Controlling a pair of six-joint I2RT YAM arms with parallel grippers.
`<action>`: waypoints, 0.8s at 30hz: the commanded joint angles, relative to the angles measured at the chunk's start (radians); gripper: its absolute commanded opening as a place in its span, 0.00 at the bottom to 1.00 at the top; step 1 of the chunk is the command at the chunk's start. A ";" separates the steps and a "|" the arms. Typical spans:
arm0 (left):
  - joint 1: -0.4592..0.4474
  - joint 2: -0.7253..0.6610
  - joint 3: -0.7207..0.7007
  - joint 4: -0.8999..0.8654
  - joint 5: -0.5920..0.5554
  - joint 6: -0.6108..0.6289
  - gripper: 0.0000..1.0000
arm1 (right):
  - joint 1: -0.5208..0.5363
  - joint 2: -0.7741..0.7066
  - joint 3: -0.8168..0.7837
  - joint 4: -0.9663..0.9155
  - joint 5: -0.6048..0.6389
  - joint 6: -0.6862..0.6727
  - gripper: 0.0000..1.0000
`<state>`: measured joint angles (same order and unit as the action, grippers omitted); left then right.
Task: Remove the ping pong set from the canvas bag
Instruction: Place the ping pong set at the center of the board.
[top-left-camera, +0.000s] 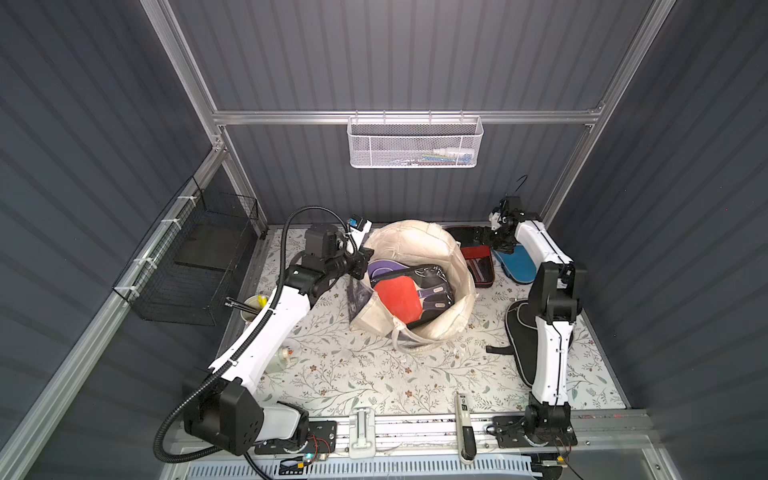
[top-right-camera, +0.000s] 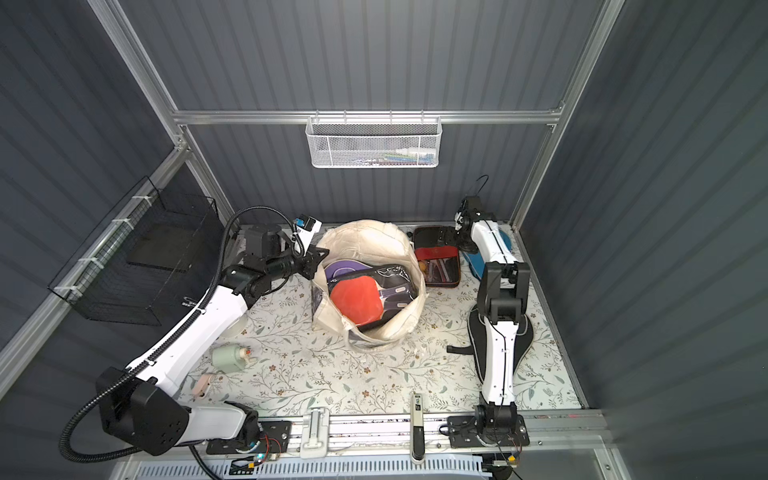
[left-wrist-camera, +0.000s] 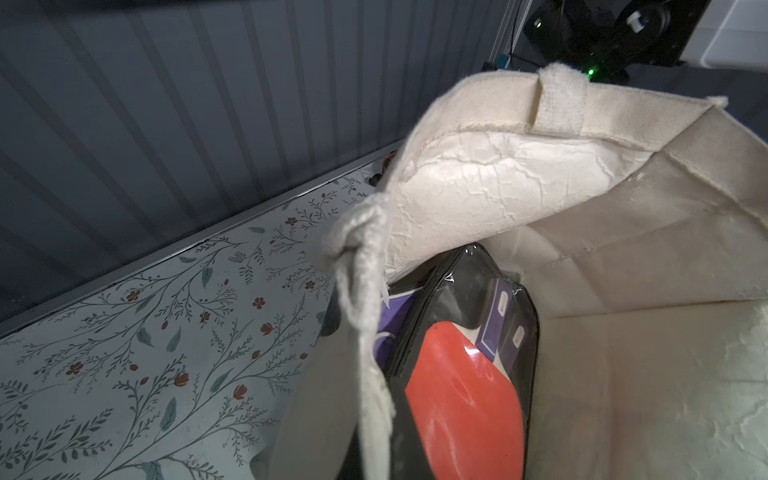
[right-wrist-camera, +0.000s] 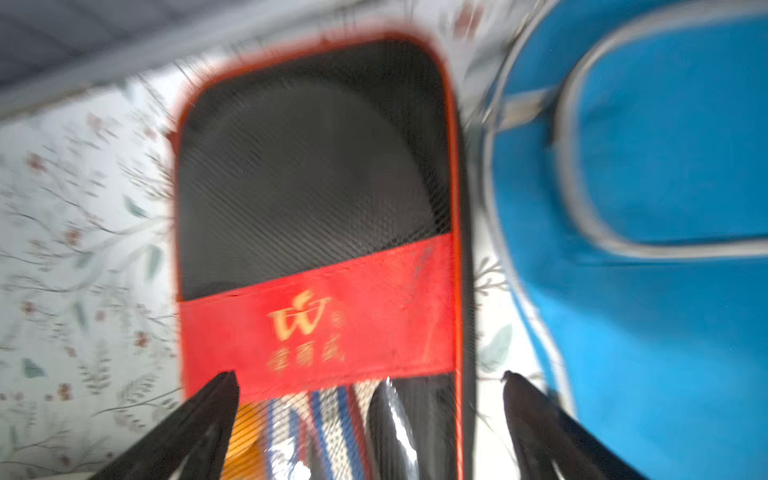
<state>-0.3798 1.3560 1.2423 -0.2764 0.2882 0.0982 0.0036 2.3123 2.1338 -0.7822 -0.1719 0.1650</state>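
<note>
On the floral table (top-left-camera: 374, 374) the canvas bag (top-left-camera: 419, 245) stood near the middle with its mouth gaping upward. Three pieces of the ping pong set already lay outside it on the right side. The black cover (top-left-camera: 517, 328) lay nearest the front, partly under the right arm. The blue cover (top-left-camera: 519, 266) lay further back, and the red-and-black case (top-left-camera: 478, 257) sat just beside it, close to the bag's right wall. Inside the bag, in both top views, we saw a clear-fronted case (top-left-camera: 415, 291) showing a red paddle, resting on a purple cover (top-left-camera: 384, 268) whose edge peeked out toward the left. The left gripper (top-left-camera: 360, 259) sat at the bag's left rim with its jaws closed. The wrist view hid its fingers, but the lifted rim and the strap running toward the camera led us to judge it was pinching the canvas to hold the mouth open. The right gripper (right-wrist-camera: 370, 390) hovered low over the red-and-black case, its fingers (right-wrist-camera: 224, 399) spread wide and holding nothing. We judged the task about halfway done, with the arm between one item and the next. The next move called for the right arm to lower and close on the red-and-black case, while the left kept the rim back. The glossy front of the case in the bag looked slippery, so an edge grip seemed wiser.
</note>
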 joint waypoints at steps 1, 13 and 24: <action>-0.001 -0.046 0.040 0.071 0.022 0.022 0.00 | 0.005 -0.075 -0.014 -0.012 0.019 -0.032 0.99; -0.001 -0.047 -0.008 0.091 0.034 0.000 0.00 | 0.101 -0.872 -0.788 0.295 -0.201 -0.011 0.99; -0.002 -0.062 -0.044 0.116 0.066 -0.025 0.00 | 0.391 -1.235 -0.999 0.198 -0.027 0.019 0.99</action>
<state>-0.3798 1.3445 1.2030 -0.2325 0.3019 0.0895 0.3538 1.1141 1.1488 -0.5438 -0.2604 0.1631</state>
